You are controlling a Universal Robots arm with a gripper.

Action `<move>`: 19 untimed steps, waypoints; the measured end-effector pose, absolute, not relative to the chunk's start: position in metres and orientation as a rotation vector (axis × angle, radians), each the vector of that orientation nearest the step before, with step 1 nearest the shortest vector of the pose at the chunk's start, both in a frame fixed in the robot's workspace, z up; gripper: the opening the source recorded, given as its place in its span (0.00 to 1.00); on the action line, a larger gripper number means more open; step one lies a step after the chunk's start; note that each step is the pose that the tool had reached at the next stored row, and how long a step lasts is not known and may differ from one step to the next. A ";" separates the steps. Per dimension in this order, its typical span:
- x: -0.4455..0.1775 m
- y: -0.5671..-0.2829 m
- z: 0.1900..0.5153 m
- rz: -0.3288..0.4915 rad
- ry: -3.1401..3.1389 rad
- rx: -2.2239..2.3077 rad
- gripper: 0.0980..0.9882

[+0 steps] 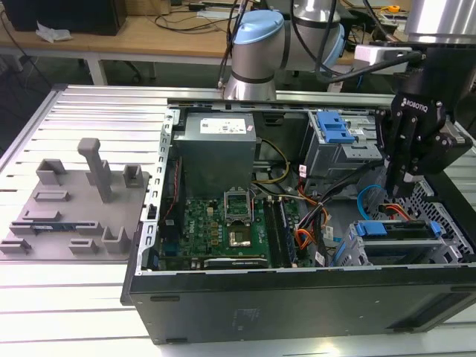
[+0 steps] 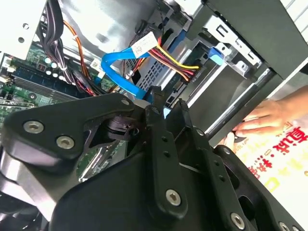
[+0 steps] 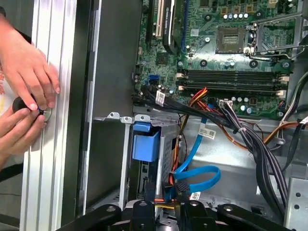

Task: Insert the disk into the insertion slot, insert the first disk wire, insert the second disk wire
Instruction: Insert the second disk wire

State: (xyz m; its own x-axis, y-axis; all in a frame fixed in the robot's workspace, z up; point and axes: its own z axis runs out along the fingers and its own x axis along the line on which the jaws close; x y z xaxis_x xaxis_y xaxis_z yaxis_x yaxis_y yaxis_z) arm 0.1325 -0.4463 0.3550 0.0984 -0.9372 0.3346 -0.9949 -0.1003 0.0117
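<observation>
black computer case [image 1: 297, 297] sits nearest on the ribbed aluminium table [image 1: 67, 297]; at its three o'clock the disk [image 1: 393, 230] lies in the insertion slot [image 1: 445, 227], the gripper [image 1: 394, 190] just above, whether it grips anything i cannot tell. wooden benches [image 1: 149, 33] stand at twelve o'clock, far behind.

Silver arm [image 1: 250, 83], light-blue joint cap [image 1: 257, 31]; black screw-studded gripper [image 1: 393, 192].
</observation>
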 end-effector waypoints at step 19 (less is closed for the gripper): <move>0.133 -0.455 0.352 0.315 -1.974 2.142 0.07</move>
